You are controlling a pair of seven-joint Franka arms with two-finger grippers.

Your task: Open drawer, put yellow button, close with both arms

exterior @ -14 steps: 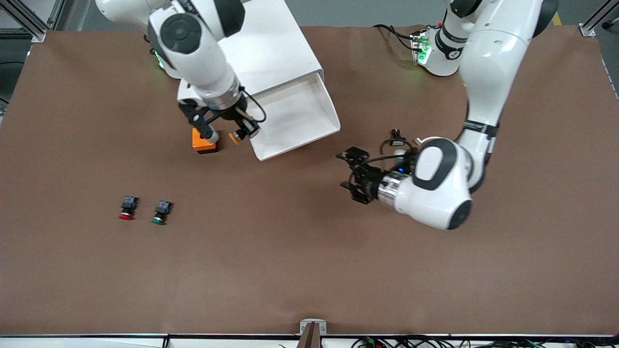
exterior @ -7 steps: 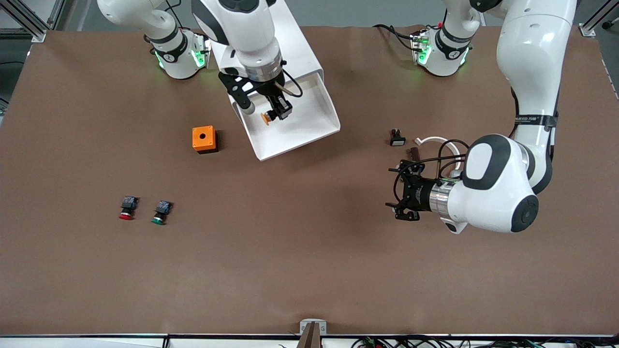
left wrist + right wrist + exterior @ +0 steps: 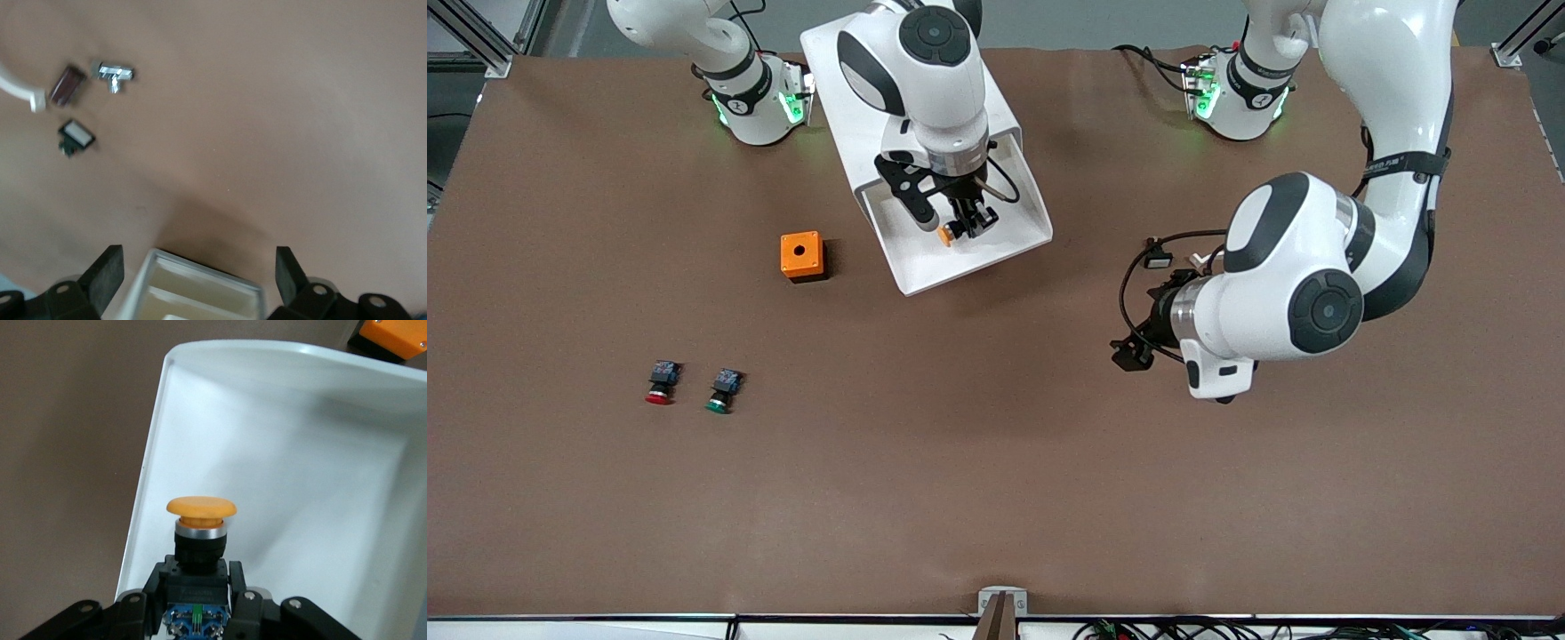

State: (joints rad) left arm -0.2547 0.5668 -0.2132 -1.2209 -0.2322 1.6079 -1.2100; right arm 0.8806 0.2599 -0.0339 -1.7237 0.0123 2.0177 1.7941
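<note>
Brown table (image 3: 960, 498) filling nearly the whole front view. Two white arms entering from the top edge: right arm (image 3: 907, 71) at upper left of centre, left arm (image 3: 1316, 276) bent through the right-hand part of the frame. White cabinet (image 3: 854, 98) at top centre, lying beneath the right arm, with the drawer (image 3: 1014, 236) pulled open toward the front camera, its white tray exposed.

Right claw (image 3: 960, 227) poised over the open drawer, just above centre-top of the front view; fingers clamped on the black body of the yellow button (image 3: 947, 236), cap pointing outward. In the right wrist view, yellow button (image 3: 200, 508) at lower centre, held above the drawer's white floor (image 3: 293, 493), not resting on it.

Left claw (image 3: 1134, 342) at centre right of the front view, over bare table; fingers (image 3: 107, 270) spread wide apart in the left wrist view, nothing between them, the drawer's corner (image 3: 200, 280) visible at the bottom edge.

Orange box (image 3: 801, 256) with a round hole on top, left of centre, beside the drawer toward the right arm's end of the table. Red-capped button (image 3: 661, 382) and green-capped button (image 3: 723, 391) side by side at lower left. Cluster of small parts (image 3: 1158, 258) above the left claw; in the left wrist view, upper left corner (image 3: 77, 137).
</note>
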